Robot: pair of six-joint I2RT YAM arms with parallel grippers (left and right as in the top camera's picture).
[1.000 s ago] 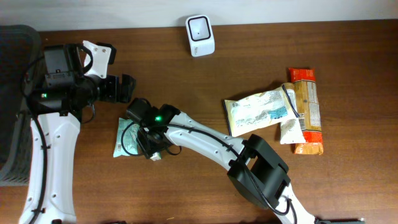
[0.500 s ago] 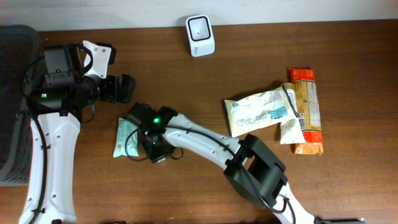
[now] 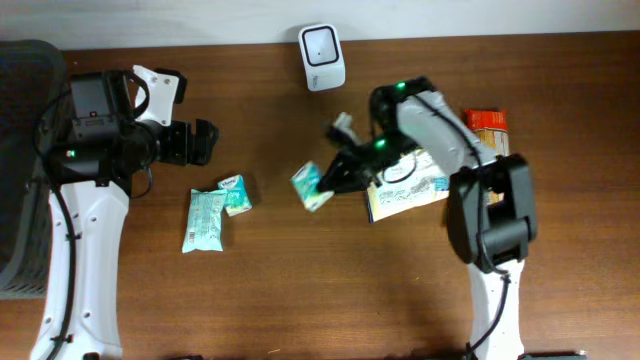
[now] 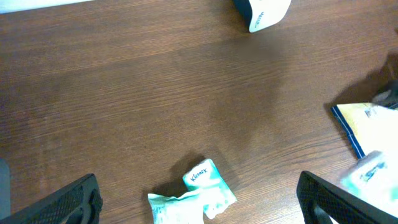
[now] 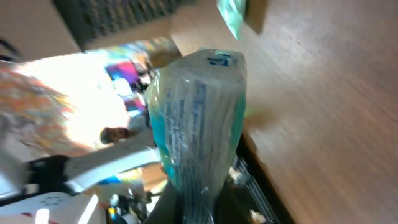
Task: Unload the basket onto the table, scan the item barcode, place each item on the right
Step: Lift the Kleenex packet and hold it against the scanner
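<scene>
Right gripper has swung from the 9 o'clock packs to mid-table, clamped on a tissue pack, probably presenting it to the scanner at 12 o'clock (barcode face unclear), while the left gripper sits agape, clear.

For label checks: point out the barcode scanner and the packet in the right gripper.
barcode scanner (image 3: pixel 321 45): overhead view, on its dark front window.
teal packet (image 3: pixel 312 186): overhead view, on the middle of its teal face.

White arms, black joints (green lights glowing).
</scene>
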